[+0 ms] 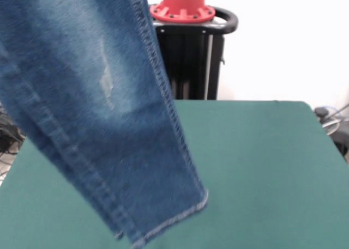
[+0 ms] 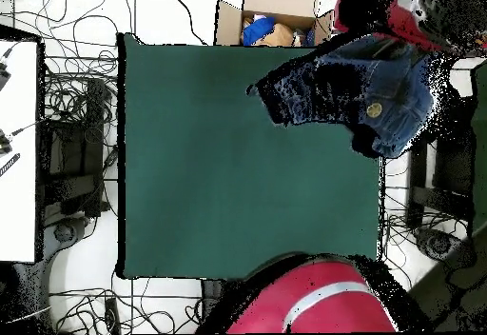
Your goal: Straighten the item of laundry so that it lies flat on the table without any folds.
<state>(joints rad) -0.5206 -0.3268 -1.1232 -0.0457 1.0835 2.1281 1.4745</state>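
The item of laundry (image 1: 109,123), blue denim jeans with faded patches and tan stitching, hangs in the air instead of lying on the table (image 1: 262,167). In the front view one hemmed leg slants down from the upper left, its hem just above the green cloth near the front edge. From overhead the jeans (image 2: 380,84) are a bunched mass with a metal button showing, raised over the table's (image 2: 238,160) top right corner. A red shape touches them at the top right edge; what it is cannot be told. No gripper shows in the front view.
The robot's red body (image 2: 319,303) is at the bottom of the overhead view, and its black pedestal (image 1: 188,47) stands behind the table. A cardboard box (image 2: 276,17) sits beyond the top edge. Cables cover the floor around a white desk (image 2: 19,150) at the left.
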